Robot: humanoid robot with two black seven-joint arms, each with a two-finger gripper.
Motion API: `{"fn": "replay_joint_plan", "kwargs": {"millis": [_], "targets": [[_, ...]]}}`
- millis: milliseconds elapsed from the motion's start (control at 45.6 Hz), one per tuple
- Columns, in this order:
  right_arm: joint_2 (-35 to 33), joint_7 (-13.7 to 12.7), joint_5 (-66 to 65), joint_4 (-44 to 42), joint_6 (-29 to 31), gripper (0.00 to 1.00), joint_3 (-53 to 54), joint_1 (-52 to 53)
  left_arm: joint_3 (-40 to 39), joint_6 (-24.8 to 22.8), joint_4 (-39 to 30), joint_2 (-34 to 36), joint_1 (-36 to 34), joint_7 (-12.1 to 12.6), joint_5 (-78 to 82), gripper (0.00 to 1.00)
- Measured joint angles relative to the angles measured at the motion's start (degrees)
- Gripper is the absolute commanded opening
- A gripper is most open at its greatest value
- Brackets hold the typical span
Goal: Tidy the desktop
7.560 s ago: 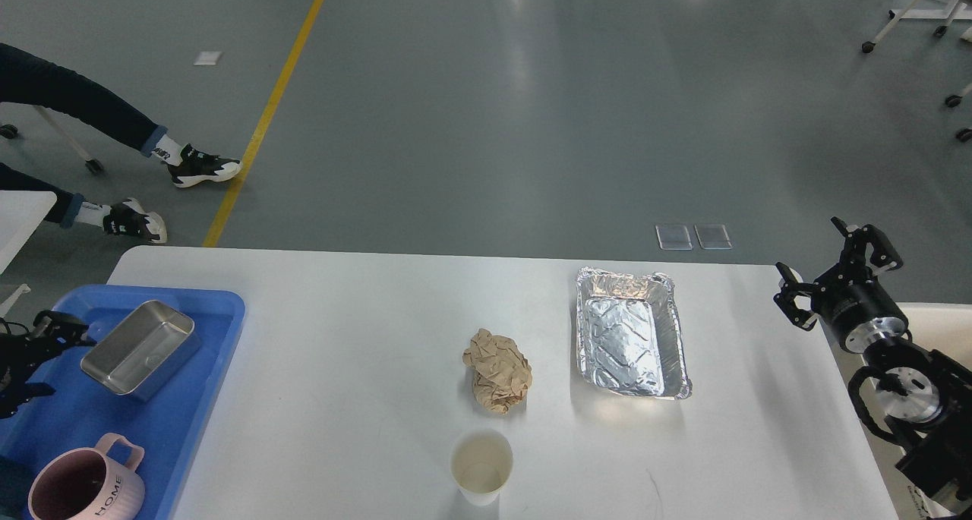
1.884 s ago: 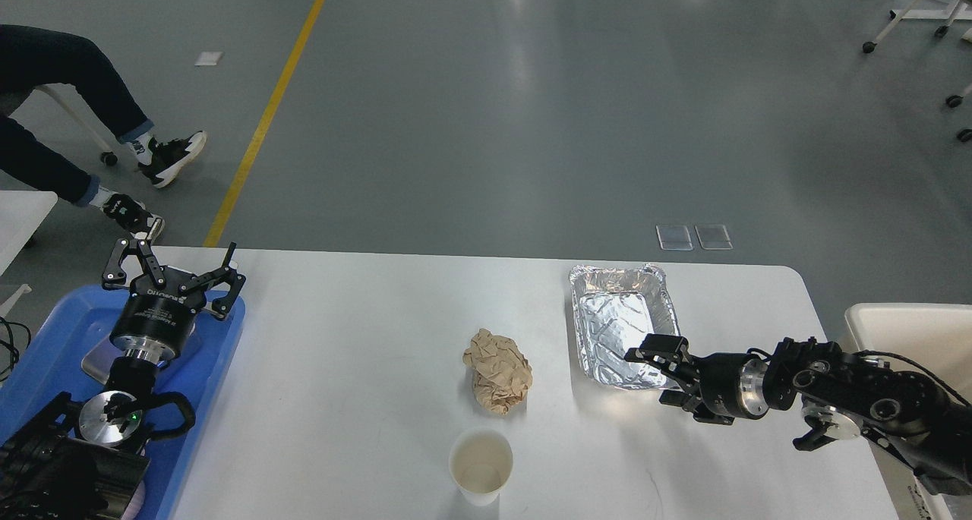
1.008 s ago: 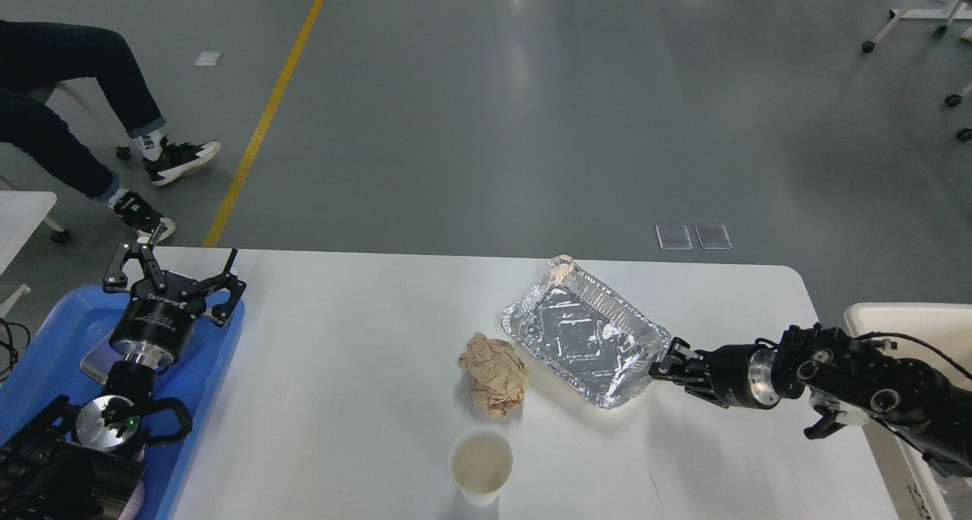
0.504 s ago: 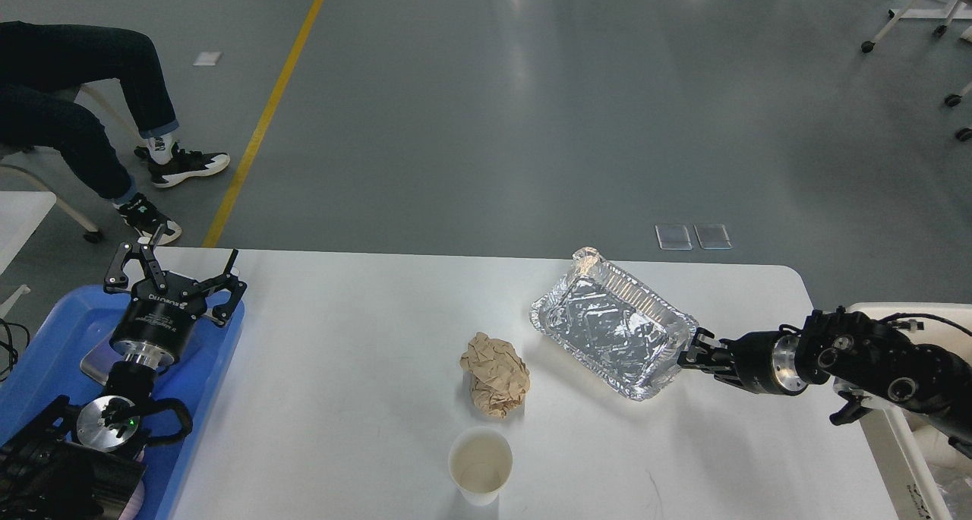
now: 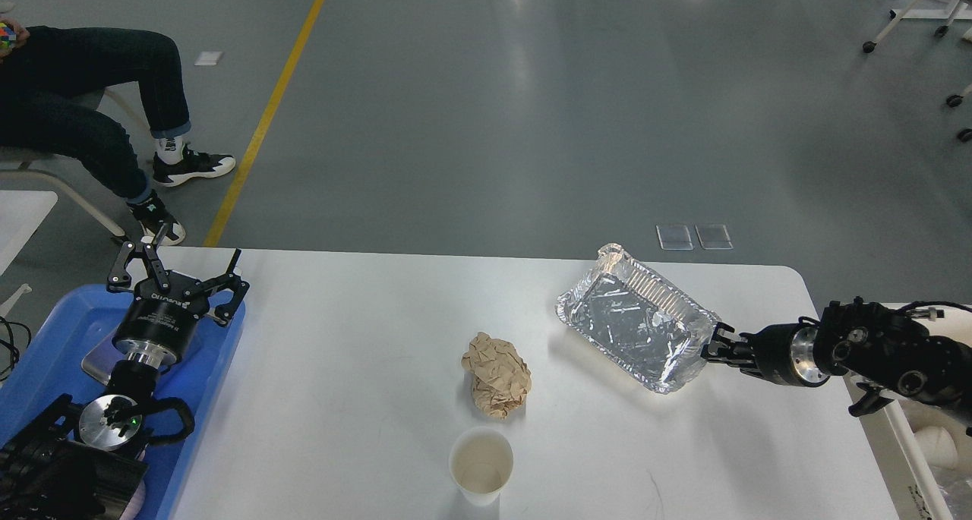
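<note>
The white desktop (image 5: pixel 364 353) holds a crumpled brown paper ball (image 5: pixel 497 374) at the middle and a white paper cup (image 5: pixel 481 464) near the front edge. My right gripper (image 5: pixel 715 347) is shut on the right rim of a silver foil tray (image 5: pixel 636 327) and holds it tilted above the desktop's right part. My left gripper (image 5: pixel 176 275) is open and empty, pointing level over the far end of the blue plastic tray (image 5: pixel 53 368).
A cream-coloured bin (image 5: pixel 911 429) stands just past the desktop's right edge, with white items inside. A metal box on the blue tray is mostly hidden behind my left arm. A seated person's legs (image 5: pixel 99 102) are at the far left.
My right gripper closed on the foil tray's rim, lifted and tilted it, and has carried it rightward toward the bin. The left arm rose over the blue tray, then stayed still.
</note>
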Motion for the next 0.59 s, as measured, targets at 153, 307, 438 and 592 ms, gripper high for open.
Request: {"fn": "replay_joint_plan", "kwargs": {"millis": [153, 307, 438, 592], "targets": [[-3.1, 0.0, 1.1, 4.4, 2.7, 1.00, 1.0, 1.1, 0.0, 0.0, 0.0, 0.1, 0.0, 0.0, 0.0, 0.98], [-4.7, -0.1, 1.3, 6.8, 3.6, 1.00, 1.1, 1.5, 0.0, -0.1, 0.0, 0.1, 0.0, 0.0, 0.0, 0.98], [-7.9, -0.1, 1.3, 9.5, 3.4, 1.00, 1.2, 1.5, 0.0, -0.1, 0.0, 0.1, 0.0, 0.0, 0.0, 0.98], [-18.9, 0.0, 1.3, 20.3, 3.0, 1.00, 1.3, 1.0, 0.1, -0.1, 0.0, -0.2, 0.0, 0.0, 0.0, 0.98]]}}
